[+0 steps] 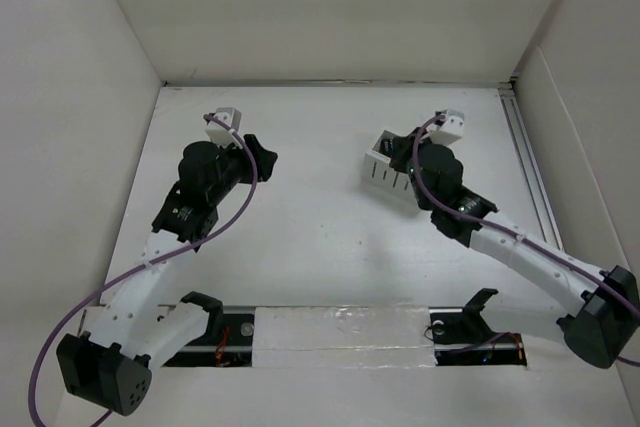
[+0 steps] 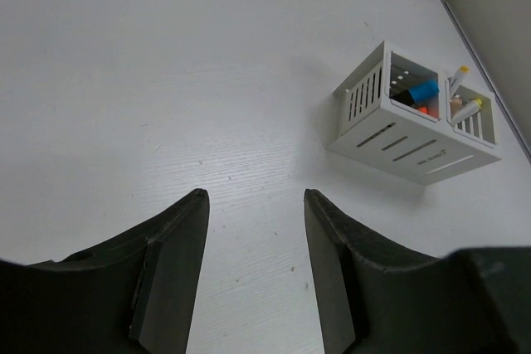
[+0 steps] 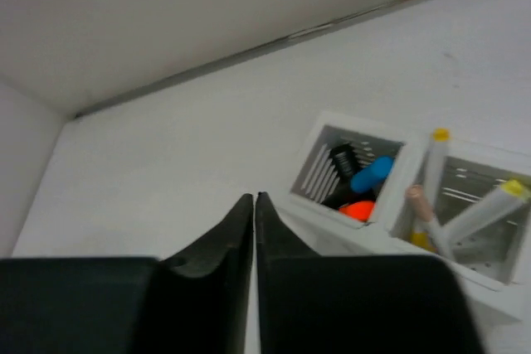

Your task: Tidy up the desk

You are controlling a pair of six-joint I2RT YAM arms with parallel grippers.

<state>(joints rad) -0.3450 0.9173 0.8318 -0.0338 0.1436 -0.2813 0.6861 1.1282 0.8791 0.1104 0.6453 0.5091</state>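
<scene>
The desk is lying flat under both arms and filling most of the view from above. A little white box is sitting on it, toward the far right side. The box is keeping the small things together so they are not rolling about. Markers are leaning in one half. A blue thing is lying in the other half with something orange and something black.

The right gripper is hanging close above the box, fingers pressed together, holding nothing. The left gripper is hanging over the desk, well apart from the box, fingers about half open, holding nothing. I am guessing the tidying is nearly finished.
</scene>
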